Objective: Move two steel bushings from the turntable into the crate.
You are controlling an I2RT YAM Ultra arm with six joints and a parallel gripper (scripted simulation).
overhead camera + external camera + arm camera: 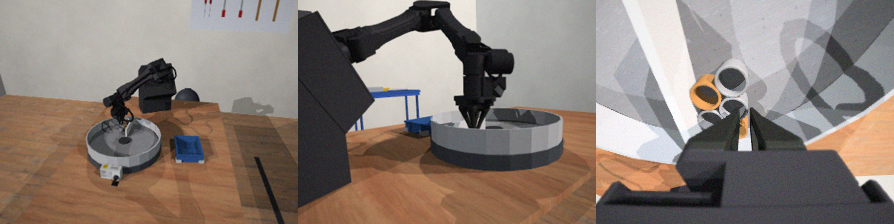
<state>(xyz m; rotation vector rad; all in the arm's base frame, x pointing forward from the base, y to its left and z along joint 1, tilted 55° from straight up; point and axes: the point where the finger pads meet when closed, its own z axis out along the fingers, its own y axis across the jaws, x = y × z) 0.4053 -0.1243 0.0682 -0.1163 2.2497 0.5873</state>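
The grey turntable (142,160) (520,142) (761,20) has a raised rim. Within it, the wrist view shows a cluster of touching bushings: a large steel bushing (731,64), a second steel bushing (744,101) just below it, a third grey ring (701,115) at lower left, an orange bushing (702,83) at left and another orange piece (744,131) partly behind the fingers. My gripper (122,127) (475,127) (744,112) points down inside the rim, fingers nearly together with a narrow gap and nothing visibly held. The blue crate (190,159) (418,126) stands right of the turntable in the top view; no bushing shows in it.
A pale upright bar (128,130) (661,50) stands inside the turntable, left of the bushings in the wrist view. A small white box (111,172) sits against the turntable's front. The turntable's raised rim surrounds my fingers.
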